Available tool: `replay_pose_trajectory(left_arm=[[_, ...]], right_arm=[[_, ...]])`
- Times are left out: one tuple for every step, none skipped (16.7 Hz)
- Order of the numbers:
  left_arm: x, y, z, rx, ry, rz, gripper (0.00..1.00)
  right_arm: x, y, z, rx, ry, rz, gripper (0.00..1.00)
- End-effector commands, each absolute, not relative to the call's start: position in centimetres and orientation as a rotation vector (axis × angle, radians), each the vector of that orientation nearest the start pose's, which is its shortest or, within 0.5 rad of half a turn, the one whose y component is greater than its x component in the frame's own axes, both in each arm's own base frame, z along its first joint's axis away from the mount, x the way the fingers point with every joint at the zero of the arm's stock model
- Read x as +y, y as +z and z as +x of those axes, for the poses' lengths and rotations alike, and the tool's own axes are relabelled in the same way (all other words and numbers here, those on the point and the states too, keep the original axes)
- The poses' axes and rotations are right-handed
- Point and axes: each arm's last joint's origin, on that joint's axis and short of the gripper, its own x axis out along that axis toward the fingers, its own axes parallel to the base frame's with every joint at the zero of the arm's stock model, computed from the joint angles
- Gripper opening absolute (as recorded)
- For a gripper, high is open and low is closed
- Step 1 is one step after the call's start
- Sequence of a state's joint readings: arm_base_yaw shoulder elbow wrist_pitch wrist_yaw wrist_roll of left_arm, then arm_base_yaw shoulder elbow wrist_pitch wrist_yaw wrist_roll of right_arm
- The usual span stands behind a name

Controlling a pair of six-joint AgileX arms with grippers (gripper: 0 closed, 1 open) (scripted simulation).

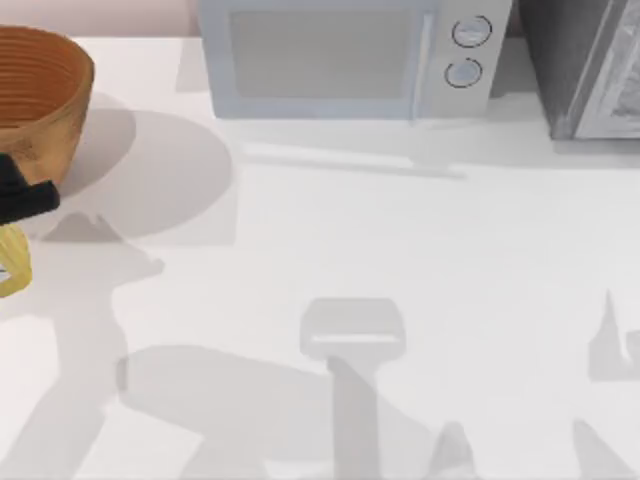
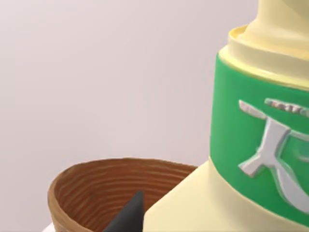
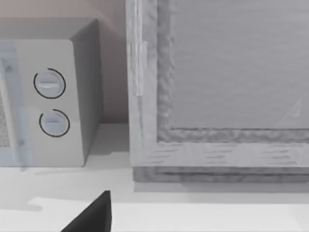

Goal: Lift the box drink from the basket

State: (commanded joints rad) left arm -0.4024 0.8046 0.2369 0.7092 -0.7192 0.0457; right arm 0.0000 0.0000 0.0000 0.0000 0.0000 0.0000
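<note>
At the top view's left edge, the left end effector [image 1: 18, 200] pinches the box drink [image 1: 12, 268], held clear of the basket [image 1: 45, 95], just beside its rim. In the left wrist view the carton's long axis runs slightly tilted, pale top uppermost.

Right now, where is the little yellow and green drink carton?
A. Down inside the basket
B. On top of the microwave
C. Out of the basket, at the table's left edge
C: the box drink sits outside the basket, by the left pincer.
</note>
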Motion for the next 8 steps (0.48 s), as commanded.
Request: replay_pose_trajectory(left_arm=[[-5.7, 22.1, 17.2, -0.100, 0.354, -0.044, 0.00], [-6.6, 22.0, 17.9, -0.093, 0.382, -0.045, 0.00], [-7.4, 21.7, 18.4, -0.083, 0.410, -0.043, 0.00], [-8.3, 21.4, 18.9, -0.072, 0.437, -0.040, 0.00], [-9.1, 20.9, 19.3, -0.061, 0.462, -0.035, 0.00], [-9.9, 20.5, 19.6, -0.049, 0.485, -0.029, 0.00], [-10.6, 20.0, 19.8, -0.039, 0.506, -0.022, 0.00], [-11.2, 19.6, 19.9, -0.030, 0.524, -0.015, 0.00]], right_arm=[[-0.1, 16.0, 10.6, 0.000, 0.000, 0.000, 1.00], [-0.1, 16.0, 10.6, 0.000, 0.000, 0.000, 1.00], [-0.1, 16.0, 10.6, 0.000, 0.000, 0.000, 1.00], [-0.1, 16.0, 10.6, 0.000, 0.000, 0.000, 1.00], [-0.1, 16.0, 10.6, 0.000, 0.000, 0.000, 1.00], [-0.1, 16.0, 10.6, 0.000, 0.000, 0.000, 1.00], [-0.1, 16.0, 10.6, 0.000, 0.000, 0.000, 1.00], [-0.1, 16.0, 10.6, 0.000, 0.000, 0.000, 1.00]])
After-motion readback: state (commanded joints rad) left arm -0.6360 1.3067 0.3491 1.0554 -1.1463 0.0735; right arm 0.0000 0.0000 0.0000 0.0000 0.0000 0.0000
